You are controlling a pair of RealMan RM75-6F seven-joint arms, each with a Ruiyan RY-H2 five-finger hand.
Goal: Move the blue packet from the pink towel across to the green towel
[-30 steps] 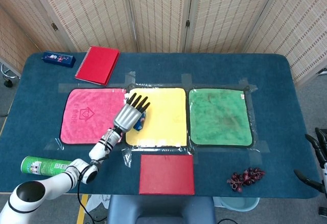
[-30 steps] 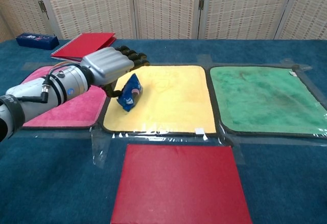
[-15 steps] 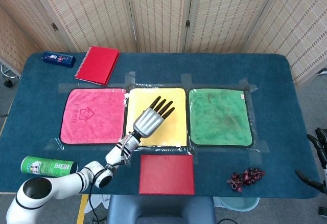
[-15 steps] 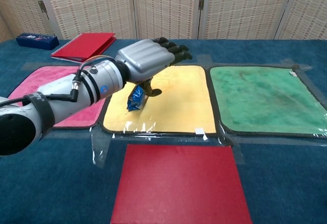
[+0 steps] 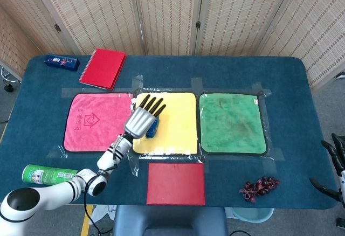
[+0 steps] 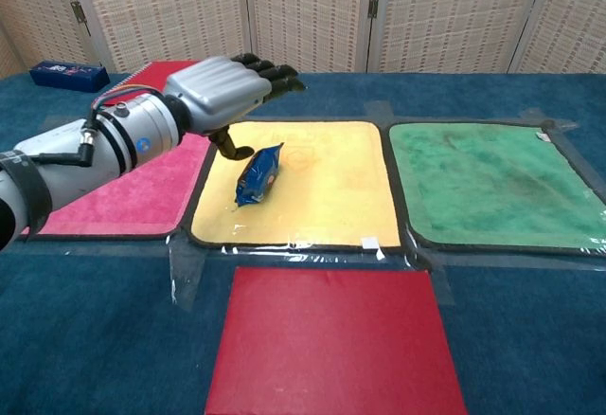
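The blue packet (image 6: 258, 174) lies flat on the left half of the yellow towel (image 6: 327, 197), held by nothing. My left hand (image 6: 222, 93) hovers just above and left of it with its fingers stretched out and the thumb hanging down, apart from the packet. In the head view the left hand (image 5: 144, 118) covers most of the packet (image 5: 154, 129). The pink towel (image 5: 91, 123) is left of the yellow one and the green towel (image 5: 232, 123) is to its right, both bare. My right hand (image 5: 333, 163) shows only as spread dark fingers at the right edge.
A red mat (image 5: 176, 183) lies in front of the yellow towel. A red notebook (image 5: 103, 68) and a blue box (image 5: 61, 62) sit at the back left. A green can (image 5: 46, 175) lies at the front left, and grapes (image 5: 259, 186) at the front right.
The left hand nudged the packet a little rightward over the yellow towel, then drew back left and upward. The packet now lies free on the yellow towel.
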